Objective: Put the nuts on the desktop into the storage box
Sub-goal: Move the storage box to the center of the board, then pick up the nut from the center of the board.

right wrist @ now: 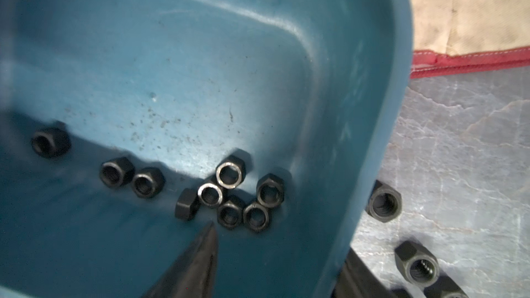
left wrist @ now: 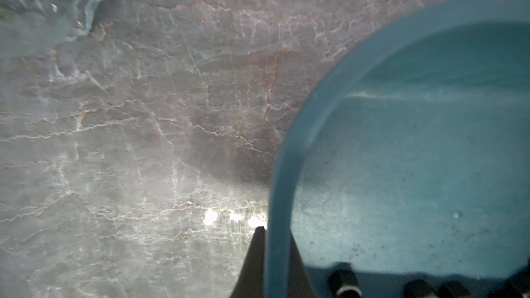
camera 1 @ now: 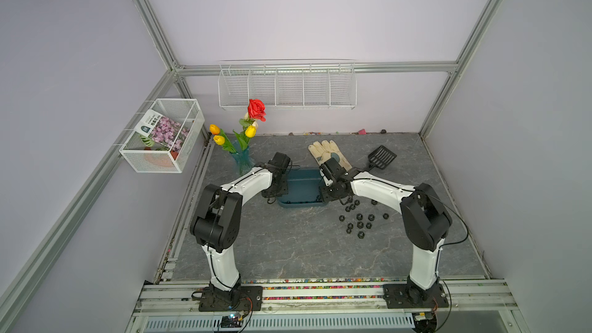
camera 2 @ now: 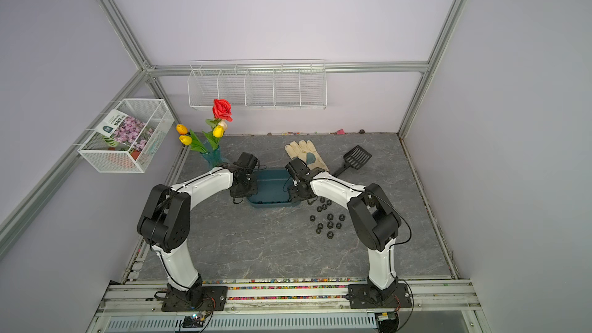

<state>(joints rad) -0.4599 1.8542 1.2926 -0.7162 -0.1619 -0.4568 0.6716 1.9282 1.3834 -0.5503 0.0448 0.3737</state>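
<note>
The dark teal storage box (camera 1: 301, 184) (camera 2: 270, 187) lies on the grey stone-patterned desktop (camera 1: 288, 245) between my two arms. My left gripper (camera 1: 278, 192) (left wrist: 276, 233) is shut on the box's left wall (left wrist: 289, 167), one finger on each side of it. At the box's right end my right gripper (camera 1: 322, 195) (right wrist: 279, 239) stands open astride the wall, one finger inside and one outside. Several black nuts (right wrist: 229, 193) are bunched in the box's near right corner. Several more nuts (camera 1: 360, 225) (camera 2: 330, 225) (right wrist: 384, 204) are scattered on the desktop right of the box.
A cream work glove (camera 1: 326, 152) lies just behind the box, with a black slotted scoop (camera 1: 381, 156) to its right. A glass vase of flowers (camera 1: 242, 158) stands at the back left. White wire baskets (camera 1: 286, 88) (camera 1: 163, 136) hang on the walls.
</note>
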